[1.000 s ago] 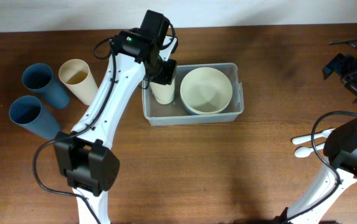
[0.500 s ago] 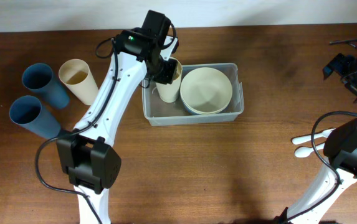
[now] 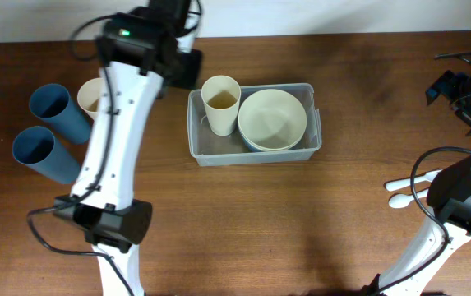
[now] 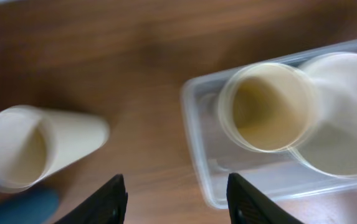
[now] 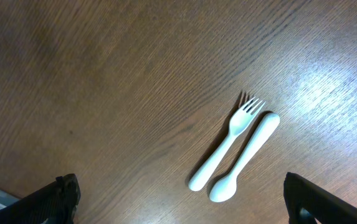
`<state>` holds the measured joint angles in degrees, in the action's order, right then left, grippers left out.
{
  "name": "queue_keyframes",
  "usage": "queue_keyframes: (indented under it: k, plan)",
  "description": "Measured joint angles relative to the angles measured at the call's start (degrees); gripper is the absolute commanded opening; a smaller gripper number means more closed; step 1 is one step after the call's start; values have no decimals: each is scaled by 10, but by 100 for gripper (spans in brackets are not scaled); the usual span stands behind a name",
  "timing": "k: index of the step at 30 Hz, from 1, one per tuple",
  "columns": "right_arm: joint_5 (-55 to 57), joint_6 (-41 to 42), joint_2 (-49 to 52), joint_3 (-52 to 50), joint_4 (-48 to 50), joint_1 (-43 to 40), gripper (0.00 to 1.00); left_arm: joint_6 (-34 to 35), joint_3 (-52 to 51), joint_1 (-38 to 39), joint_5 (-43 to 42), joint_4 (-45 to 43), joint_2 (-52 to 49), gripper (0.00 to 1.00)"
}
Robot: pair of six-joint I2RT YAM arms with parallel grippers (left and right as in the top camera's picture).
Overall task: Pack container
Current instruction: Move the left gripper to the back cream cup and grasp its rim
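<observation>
packed so far in the clear plastic container [image 3: 251, 156] mid-table: a tall cream cup [image 3: 220, 103] beside a round cream bowl [image 3: 272, 117]. left outside: another cream cup [image 3: 95, 97], two blue cups [image 3: 54, 107], a white fork [image 5: 225, 144] and white spoon [image 5: 247, 152]. a second ago gripping that packed cup; now let go, left gripper [image 4: 177, 193] empty, fingers apart, pulled back. right gripper [image 5: 184, 200] wide open, empty

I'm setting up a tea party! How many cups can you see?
4. One cream cup stands in the clear bin. A second cream cup is on the table to its left, partly behind the arm. One blue cup and another blue cup sit farther left.
</observation>
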<state>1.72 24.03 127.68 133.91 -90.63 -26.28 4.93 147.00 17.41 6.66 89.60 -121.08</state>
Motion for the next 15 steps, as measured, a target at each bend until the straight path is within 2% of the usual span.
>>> queue_keyframes:
  k: [2, 5, 7, 8, 9, 15]
  plan:
    - [0, 0, 0, 0, 0, 0, 99, 31, 7, -26, 23, 19, 0, 64]
    - [0, 0, 0, 0, 0, 0, 99, 87, 7, -79, 30, 32, -1, 66]
    - [0, 0, 0, 0, 0, 0, 99, 116, 7, -115, 23, 36, -2, 72]
    - [0, 0, 0, 0, 0, 0, 99, 129, 7, -131, 16, 38, -2, 94]
    - [0, 0, 0, 0, 0, 0, 99, 137, 7, -144, 8, 40, -2, 100]
    - [0, 0, 0, 0, 0, 0, 99, 169, 7, -187, -44, 51, -2, 100]
